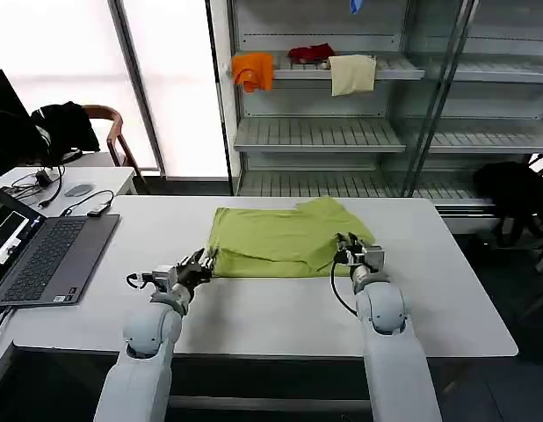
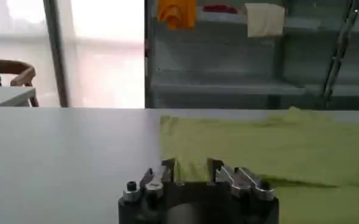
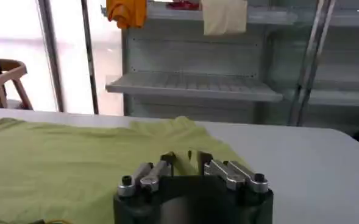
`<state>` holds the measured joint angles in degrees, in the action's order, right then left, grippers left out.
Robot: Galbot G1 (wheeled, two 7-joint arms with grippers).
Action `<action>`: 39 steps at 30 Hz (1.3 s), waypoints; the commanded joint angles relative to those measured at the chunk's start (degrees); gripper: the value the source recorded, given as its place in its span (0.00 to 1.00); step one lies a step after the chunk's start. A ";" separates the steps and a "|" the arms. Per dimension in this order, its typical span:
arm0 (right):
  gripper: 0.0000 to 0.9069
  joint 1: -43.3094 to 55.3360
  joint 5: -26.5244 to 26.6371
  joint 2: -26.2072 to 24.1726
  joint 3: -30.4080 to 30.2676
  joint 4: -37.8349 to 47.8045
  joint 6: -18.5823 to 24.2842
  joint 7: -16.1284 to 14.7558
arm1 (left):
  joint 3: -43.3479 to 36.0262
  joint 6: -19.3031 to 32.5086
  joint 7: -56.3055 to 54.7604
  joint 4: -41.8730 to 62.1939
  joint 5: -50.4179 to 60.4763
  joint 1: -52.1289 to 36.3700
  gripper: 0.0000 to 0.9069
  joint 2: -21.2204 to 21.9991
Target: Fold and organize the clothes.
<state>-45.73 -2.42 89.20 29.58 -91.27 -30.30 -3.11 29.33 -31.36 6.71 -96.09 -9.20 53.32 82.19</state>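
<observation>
The clothes are one lime-green T-shirt (image 1: 285, 239), lying partly folded in the middle of the white table (image 1: 254, 308), with a raised hump at its far right. My left gripper (image 1: 206, 259) sits low at the shirt's near left corner. Its fingers (image 2: 167, 171) are open, and the green hem (image 2: 191, 164) shows between them. My right gripper (image 1: 346, 245) is at the shirt's near right edge, also open, with the cloth (image 3: 75, 164) spreading out beyond its fingers (image 3: 167, 162). Neither gripper holds any cloth.
An open laptop (image 1: 43, 255) lies at the table's left with cables and a mouse behind it. The shelf unit behind the table holds an orange cloth (image 1: 253, 70), a red cloth (image 1: 310, 53) and a cream cloth (image 1: 352, 74). A chair (image 1: 113, 132) stands far left.
</observation>
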 commanded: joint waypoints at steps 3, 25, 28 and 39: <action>1.00 -4.89 1.35 -2.57 2.17 -6.05 -2.81 -2.54 | 0.13 -1.44 -0.43 -3.20 0.77 2.60 1.00 -0.66; 0.68 -14.96 1.69 -4.17 7.56 -9.61 -2.78 -3.68 | -0.33 -1.30 -0.47 -0.82 2.44 4.15 1.00 -0.14; 0.31 -14.36 1.10 -3.84 7.19 -8.69 -2.73 -3.67 | -0.42 -1.24 -0.21 -0.45 2.61 3.93 0.91 -0.09; 0.00 -14.30 -0.53 -3.20 6.17 -8.60 -2.73 -4.00 | -0.70 -1.38 2.02 -0.05 5.30 3.84 0.01 -0.10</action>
<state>-59.18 -2.48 86.23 35.58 -99.71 -32.86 -6.97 28.69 -32.64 7.70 -96.21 -5.19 57.01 82.09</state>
